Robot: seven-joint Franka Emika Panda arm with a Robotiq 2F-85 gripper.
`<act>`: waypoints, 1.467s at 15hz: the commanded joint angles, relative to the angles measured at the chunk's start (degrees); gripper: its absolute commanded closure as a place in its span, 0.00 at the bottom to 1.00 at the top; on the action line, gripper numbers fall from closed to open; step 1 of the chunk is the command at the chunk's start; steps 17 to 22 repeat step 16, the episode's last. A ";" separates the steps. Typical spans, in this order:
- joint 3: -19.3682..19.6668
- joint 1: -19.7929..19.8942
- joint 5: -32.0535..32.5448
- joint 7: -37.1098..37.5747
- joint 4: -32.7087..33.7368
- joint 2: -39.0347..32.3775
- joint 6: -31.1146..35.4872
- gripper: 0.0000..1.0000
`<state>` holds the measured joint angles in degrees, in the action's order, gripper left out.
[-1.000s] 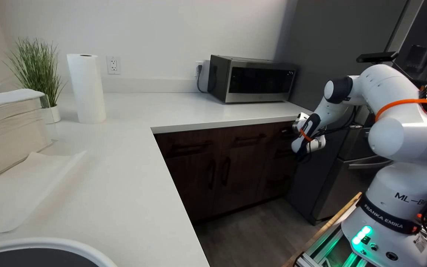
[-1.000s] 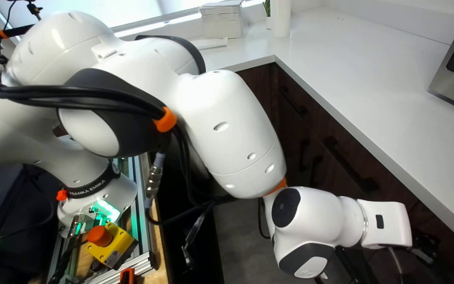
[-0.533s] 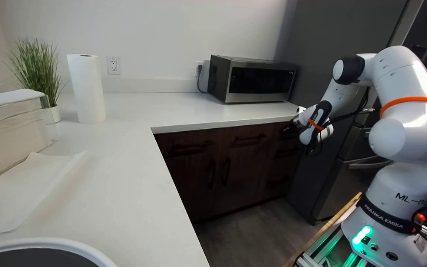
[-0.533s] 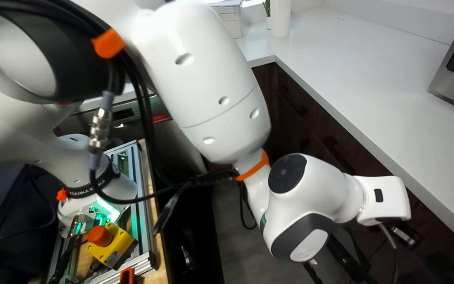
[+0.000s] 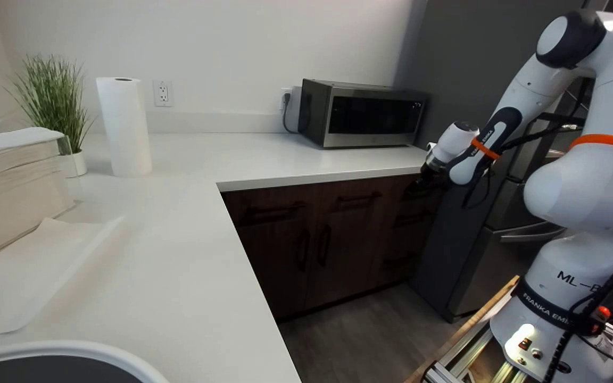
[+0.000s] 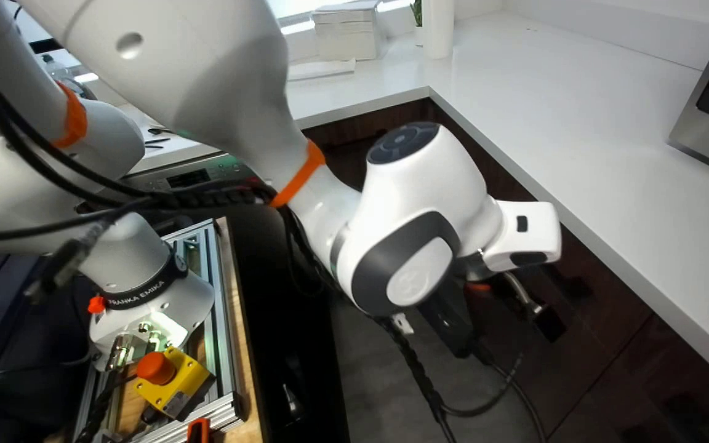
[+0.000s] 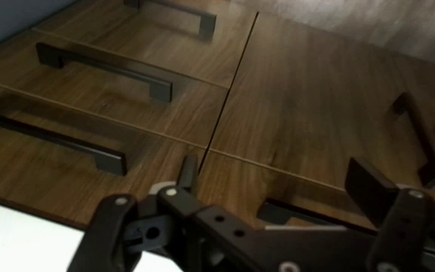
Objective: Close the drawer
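In the wrist view, the drawer point(image 7: 51, 177) has a brown wood front and a dark bar handle point(image 7: 62, 141), top of the stack beside the grey side panel. Its front looks flush with the fronts around it; no inner box shows. I cannot tell for certain that this front is the task's one. My gripper point(image 7: 278, 175) stands open, fingers wide apart, nothing between them. Its fingertips appear in front of the seam and the neighbouring drawer front. In an exterior view the gripper point(image 5: 420, 183) is a dark shape below the counter edge, near that stack; whether it touches wood cannot be told.
A white countertop point(image 5: 179, 239) overhangs the cabinet fronts, with a microwave point(image 5: 373, 114) on it. Tall grey panelling point(image 5: 466, 74) rises beside the wrist. Another bar handle point(image 7: 274, 211) lies partly behind the gripper. Cables point(image 6: 428, 387) hang below the wrist.
The arm has risen and drawn back towards its base, the wrist swinging away from the far end of the cabinets. The base lights have gone from green to white.
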<state>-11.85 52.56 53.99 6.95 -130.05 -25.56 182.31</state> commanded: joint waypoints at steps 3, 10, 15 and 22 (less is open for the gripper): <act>-24.94 17.36 -22.93 -13.16 -10.85 9.51 -20.65 0.00; -29.87 16.97 -48.79 -25.37 -4.68 14.59 -43.15 0.00; -32.61 19.53 -53.17 -27.34 -1.89 15.76 -49.05 0.00; -32.65 19.61 -53.19 -27.36 -1.93 15.72 -49.05 0.00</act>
